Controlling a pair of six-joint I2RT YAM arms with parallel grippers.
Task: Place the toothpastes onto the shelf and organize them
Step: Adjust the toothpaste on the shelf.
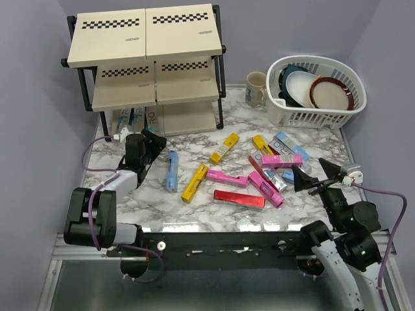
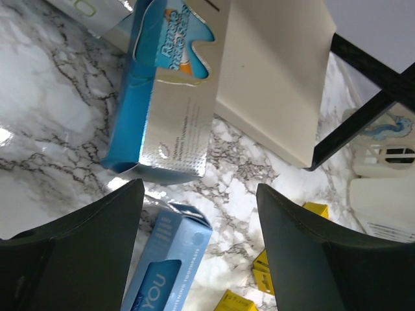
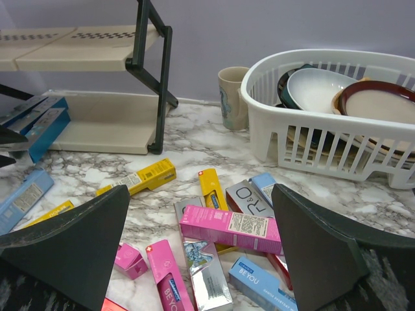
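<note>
The toothpastes [image 1: 227,177] are mostly lying scattered on the marble table [image 1: 155,208] in front of the shelf [image 1: 110,48] and off toward its right, with pink, yellow, blue and silver all jumbled, plus 1 red one [image 1: 239,198] furthest out. A few blue ones [image 1: 128,120] are sitting on the shelf's bottom board at its left end. The left gripper [image 1: 150,141] is hanging just in front of that same corner of the shelf, jaws spread wide, gripping nothing. A light blue carton [image 1: 172,170] is lying a bit further out from the shelf. The right gripper [image 1: 316,175] is hanging well out from the shelf, past the pile, also wide open and holding nothing. A white dish basket [image 1: 311,118] is sitting right of the shelf, with a mug [image 1: 256,87] standing between them.
</note>
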